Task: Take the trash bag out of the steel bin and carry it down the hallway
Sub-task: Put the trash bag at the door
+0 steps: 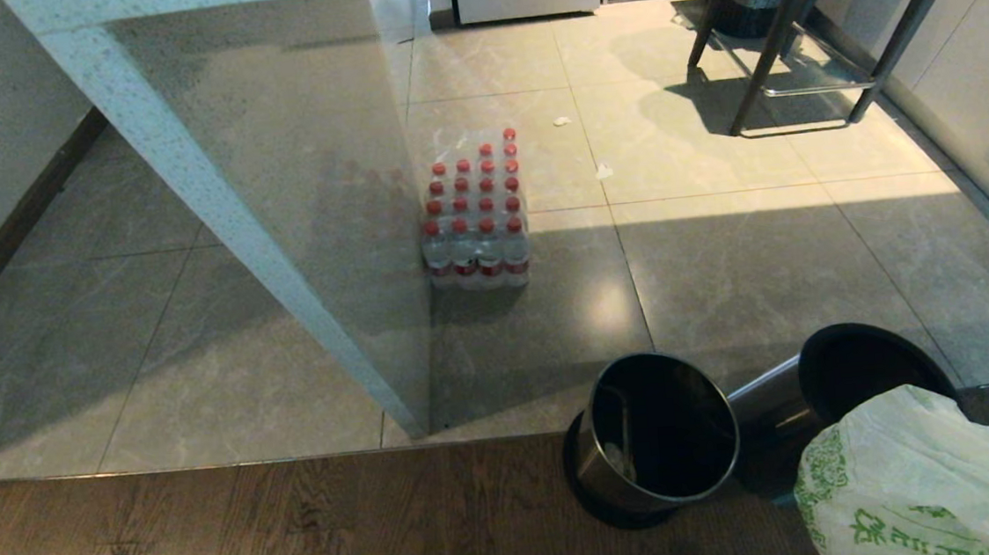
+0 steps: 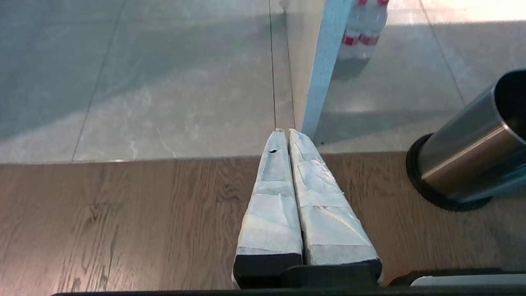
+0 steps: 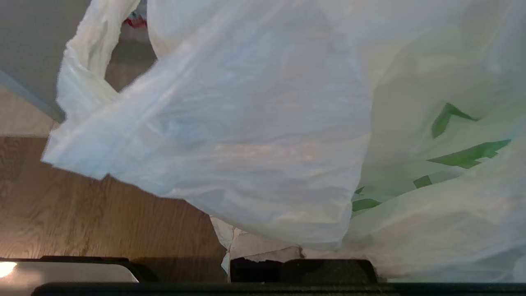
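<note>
Trash bag [image 1: 925,477] hangs at lower right, out of and just beside the steel bin [image 1: 661,436], draped over the right gripper [image 3: 287,246]; its jaws are pressed together, mostly hidden by the plastic. Left gripper [image 2: 287,135] hovers above the wood floor [image 1: 259,534], jaws pressed together, empty. Water bottle pack [image 1: 476,213] stands on the tiles beyond.
</note>
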Motion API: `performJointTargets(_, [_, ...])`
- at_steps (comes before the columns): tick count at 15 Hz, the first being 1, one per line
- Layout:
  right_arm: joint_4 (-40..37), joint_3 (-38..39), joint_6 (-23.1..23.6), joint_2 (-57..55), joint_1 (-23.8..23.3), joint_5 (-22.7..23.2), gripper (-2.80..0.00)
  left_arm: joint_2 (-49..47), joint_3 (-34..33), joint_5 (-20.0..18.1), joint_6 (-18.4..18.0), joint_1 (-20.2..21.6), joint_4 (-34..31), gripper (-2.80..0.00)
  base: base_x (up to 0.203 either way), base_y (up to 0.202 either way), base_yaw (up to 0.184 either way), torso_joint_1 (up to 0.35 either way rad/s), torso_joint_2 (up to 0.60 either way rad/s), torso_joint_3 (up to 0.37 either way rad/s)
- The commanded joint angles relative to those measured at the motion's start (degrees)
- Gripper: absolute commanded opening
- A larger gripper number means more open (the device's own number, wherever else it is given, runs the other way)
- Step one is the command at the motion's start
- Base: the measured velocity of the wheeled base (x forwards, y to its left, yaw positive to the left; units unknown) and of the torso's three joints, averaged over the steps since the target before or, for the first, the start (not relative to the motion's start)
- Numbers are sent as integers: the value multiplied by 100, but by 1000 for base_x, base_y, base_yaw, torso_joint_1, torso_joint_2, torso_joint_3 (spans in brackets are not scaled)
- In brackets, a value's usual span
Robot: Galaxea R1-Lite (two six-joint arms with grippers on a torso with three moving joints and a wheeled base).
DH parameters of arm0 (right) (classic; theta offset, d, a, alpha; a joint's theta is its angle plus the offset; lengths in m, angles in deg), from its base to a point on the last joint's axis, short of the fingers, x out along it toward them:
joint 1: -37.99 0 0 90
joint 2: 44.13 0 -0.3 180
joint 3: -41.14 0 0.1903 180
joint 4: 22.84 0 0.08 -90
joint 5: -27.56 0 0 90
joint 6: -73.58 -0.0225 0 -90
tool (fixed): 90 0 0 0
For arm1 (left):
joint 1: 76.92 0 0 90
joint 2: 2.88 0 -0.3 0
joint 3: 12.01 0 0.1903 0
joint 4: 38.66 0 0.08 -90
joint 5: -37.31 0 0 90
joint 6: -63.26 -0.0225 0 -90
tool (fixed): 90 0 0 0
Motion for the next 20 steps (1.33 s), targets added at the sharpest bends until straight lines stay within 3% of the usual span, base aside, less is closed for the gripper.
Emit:
performJointTargets(1, [1, 0, 6, 213, -4, -3, -280, -6, 0, 0, 4, 0, 2, -280, 0, 0, 0, 2, 2, 202])
performJointTargets(20, [1, 0, 6, 213, -4, 6, -280, -6, 0, 0, -5, 0, 2, -280, 0, 0, 0, 2, 2, 203])
